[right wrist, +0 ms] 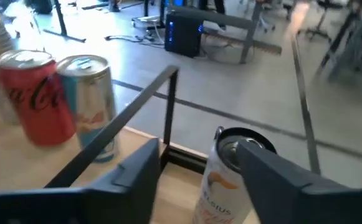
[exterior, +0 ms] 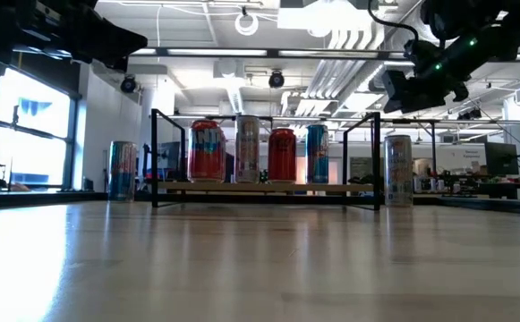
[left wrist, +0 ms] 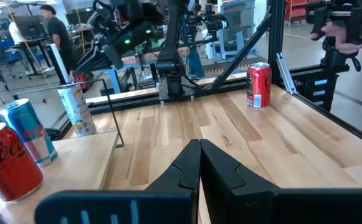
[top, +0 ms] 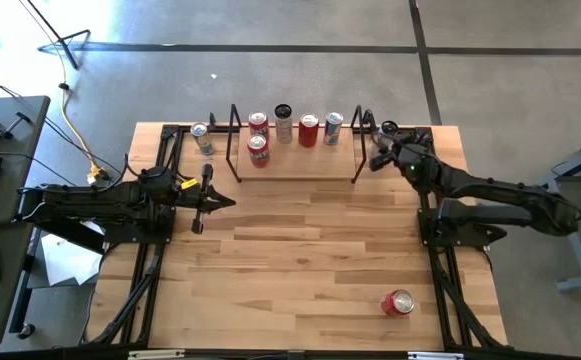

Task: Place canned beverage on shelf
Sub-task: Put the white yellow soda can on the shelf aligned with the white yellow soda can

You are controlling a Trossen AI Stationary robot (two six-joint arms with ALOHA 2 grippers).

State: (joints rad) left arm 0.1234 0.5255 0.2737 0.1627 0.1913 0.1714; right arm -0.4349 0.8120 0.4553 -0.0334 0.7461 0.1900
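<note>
The shelf [top: 300, 166] stands at the table's far edge, its board [exterior: 268, 188] carrying several upright cans, among them a red one [exterior: 207, 150]. A white canned beverage [exterior: 398, 170] stands on the table just right of the shelf's right wire frame [right wrist: 168, 106]. My right gripper [right wrist: 199, 180] hovers open above and in front of this can [right wrist: 227, 180], pointing slightly down, its fingers not on it. My left gripper [left wrist: 199, 163] is shut on nothing, held level above the table's left side [top: 225, 204].
A silver can [top: 202, 138] stands on the table left of the shelf. Another red can [top: 398, 302] stands alone near the table's near right corner. Bare wood lies between the arms. People and desks show in the room beyond.
</note>
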